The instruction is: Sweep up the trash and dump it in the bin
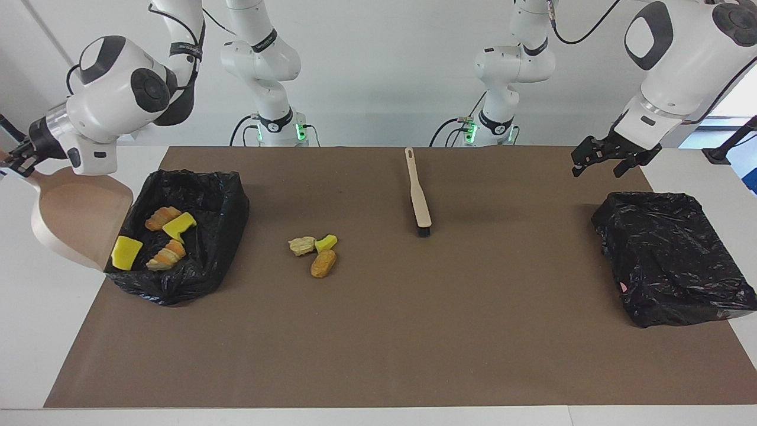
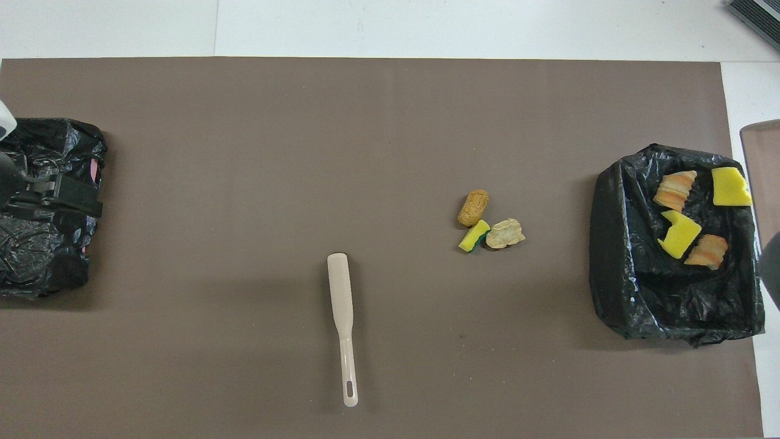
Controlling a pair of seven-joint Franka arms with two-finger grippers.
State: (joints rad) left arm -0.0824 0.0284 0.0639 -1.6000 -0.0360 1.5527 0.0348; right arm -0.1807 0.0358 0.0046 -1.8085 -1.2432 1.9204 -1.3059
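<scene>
The bin (image 1: 227, 201), lined with a black bag, stands at the right arm's end of the table (image 2: 615, 244). In it lie four trash pieces: two yellow sponge chunks (image 1: 126, 252) (image 1: 179, 226) and two bread lumps (image 1: 162, 218) (image 1: 167, 255). Three more trash pieces (image 1: 323, 263) sit in a cluster on the mat (image 2: 473, 207). My right gripper (image 1: 15, 161) is shut on the handle of the beige dustpan (image 1: 77, 219), which is tipped up beside the bin and holds nothing. My left gripper (image 1: 600, 168) hangs open and holds nothing, over a second black bag (image 1: 668, 260).
A beige brush (image 1: 417, 195) lies on the brown mat (image 1: 414, 331) mid-table, nearer the robots than the trash cluster, also seen in the overhead view (image 2: 343, 317). The second black bag (image 2: 42, 262) sits at the left arm's end.
</scene>
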